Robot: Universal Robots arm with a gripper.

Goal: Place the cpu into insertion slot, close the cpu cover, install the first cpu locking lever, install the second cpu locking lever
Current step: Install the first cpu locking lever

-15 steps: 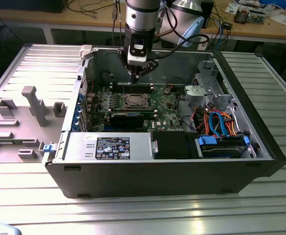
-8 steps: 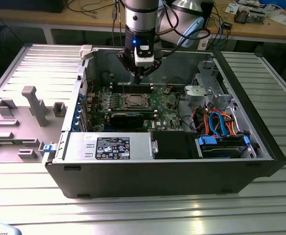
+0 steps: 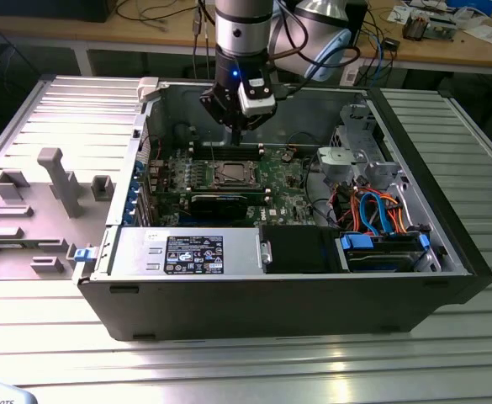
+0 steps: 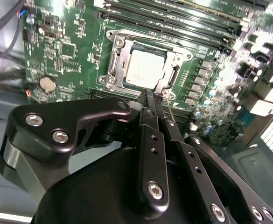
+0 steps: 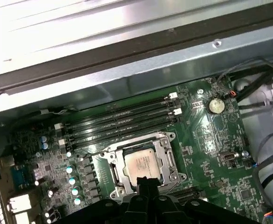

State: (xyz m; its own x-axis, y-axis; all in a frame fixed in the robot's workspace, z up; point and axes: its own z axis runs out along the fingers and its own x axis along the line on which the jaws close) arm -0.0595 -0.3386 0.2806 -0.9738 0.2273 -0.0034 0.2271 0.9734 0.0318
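1. Exterior view: the open computer case [image 3: 271, 295] lies on a slatted metal table [image 3: 229, 362]. The arm comes in from 12 o'clock, and the gripper [image 3: 237, 133] hangs over the green motherboard [image 3: 283, 181].
2. Jaws are together. In both wrist views the fingers [image 4: 148, 140] taper to a single point with no gap at the tips [image 5: 145, 183].
3. The cpu [image 3: 232, 174] sits in the insertion slot [image 3: 218, 180] near the board's centre, at 6 o'clock from the gripper and close under it. Its dull silver top also shows in both wrist views [image 4: 145, 70] [image 5: 142, 163].
4. The cpu cover [image 4: 116, 60] lies flat over the socket, with its window framing the chip. The frame is also clear in the first wrist view [image 5: 167, 158].
5. The gripper tip [image 4: 151, 95] sits just beside the socket's near edge. I can't tell whether it touches.
6. A thin wire lever [image 5: 94, 152] runs out from one socket corner. I can't tell whether it is latched.
7. The memory slots [image 5: 122, 123] run alongside the socket, on the side away from the gripper.
8. The coin cell [image 5: 214, 105] sits on the board, well apart from the socket.
9. Exterior view, placed from the socket:
   - The black expansion card [image 3: 220, 200] is at 6 o'clock, just beside it.
   - The power supply [image 3: 187, 251] is at 7 o'clock.
   - The drive cage [image 3: 359, 156] with orange and blue cables is at 3 o'clock.
   - The grey fixture tray [image 3: 52, 181] is at 9 o'clock, outside the case.
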